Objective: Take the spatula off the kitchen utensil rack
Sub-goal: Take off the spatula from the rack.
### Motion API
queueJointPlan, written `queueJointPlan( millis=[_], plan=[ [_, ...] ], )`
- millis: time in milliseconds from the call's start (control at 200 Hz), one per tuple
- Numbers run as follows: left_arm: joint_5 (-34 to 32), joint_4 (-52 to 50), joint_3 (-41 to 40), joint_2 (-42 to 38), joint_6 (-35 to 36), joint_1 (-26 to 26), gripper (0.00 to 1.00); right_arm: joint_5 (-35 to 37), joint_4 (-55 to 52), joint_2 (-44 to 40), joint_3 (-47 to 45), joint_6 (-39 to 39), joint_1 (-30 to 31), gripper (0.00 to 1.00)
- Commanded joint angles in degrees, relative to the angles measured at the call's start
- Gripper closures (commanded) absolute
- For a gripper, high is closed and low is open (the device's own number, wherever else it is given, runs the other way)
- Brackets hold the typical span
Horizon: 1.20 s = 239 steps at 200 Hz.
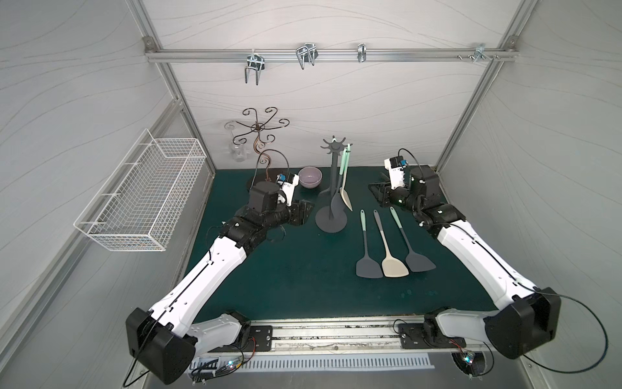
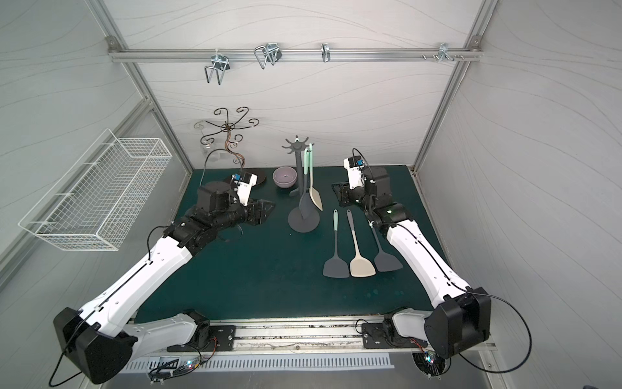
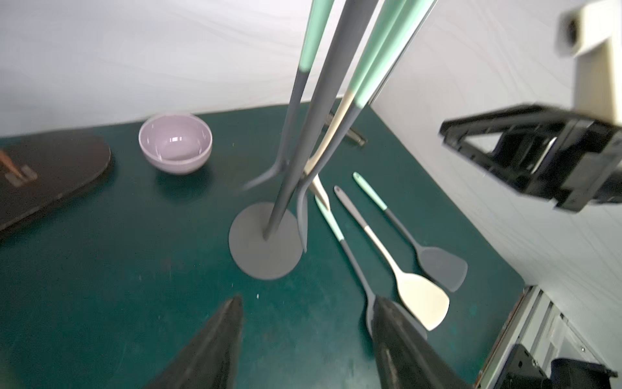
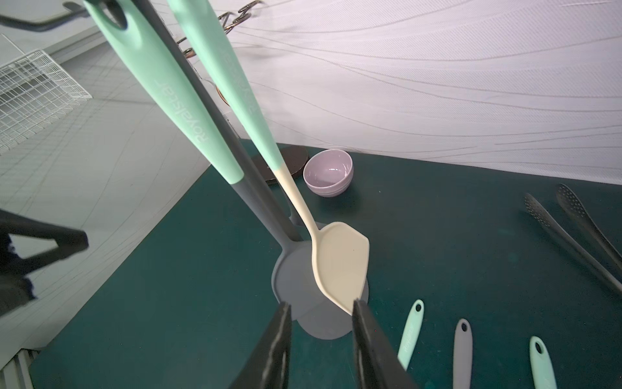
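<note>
Holds nothing in the left gripper (image 3: pixel 308 299): jaws spread wide, only green mat (image 3: pixel 101 286) showing between them. Holds nothing in the right gripper (image 4: pixel 321 303) either: jaws partly open, narrower than the left pair, closed on no object.

Finds the kitchen utensil rack (image 1: pixel 331 188) upright between the two grippers, ahead of each pair of jaws and clear of both, round base flat on the mat. Counts three spatulas hung from its crown of hooks. Puts the cream spatula (image 4: pixel 336 269) nearest the right jaws, blade low over the base. Lines its tip up with one fingertip (image 4: pixel 361 313) in the right wrist view, yet shows a gap between gripper and rack in both top views. Hangs the grey spatula (image 4: pixel 225 168), mint-handled, just beyond the cream one as seen from the right jaws. Hangs the second grey spatula (image 3: pixel 296 101) beside the pole, ahead of the left jaws.

Lays three loose spatulas (image 1: pixel 387 249) flat on the mat, side by side, handle ends near the right jaws, blades pointing away from them. Sets a lilac bowl (image 1: pixel 309 177) beyond the left jaws, near the rack but apart from it.
</note>
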Motion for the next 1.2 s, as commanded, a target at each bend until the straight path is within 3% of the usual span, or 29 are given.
queueJointPlan(
  millis=[0,350,660,1191],
  plan=[
    [0.1,2.8,7.2,3.4,1.4,-0.2,0.35,-1.2,10.9,1.5,0.0,2.2,1.4,0.63],
    [1.1,6.4,24.0,15.0,2.8,-0.3,0.33,-0.4,12.5,10.5,8.1,-3.5,4.0,0.61],
    [3.3,7.7,36.9,24.2,2.9,-0.2,0.31,-2.5,15.4,15.8,9.2,-5.9,5.1,0.57],
    [8.1,7.0,41.8,29.6,2.9,0.0,0.30,0.0,17.3,22.1,12.9,-14.1,7.2,0.55]
  ],
)
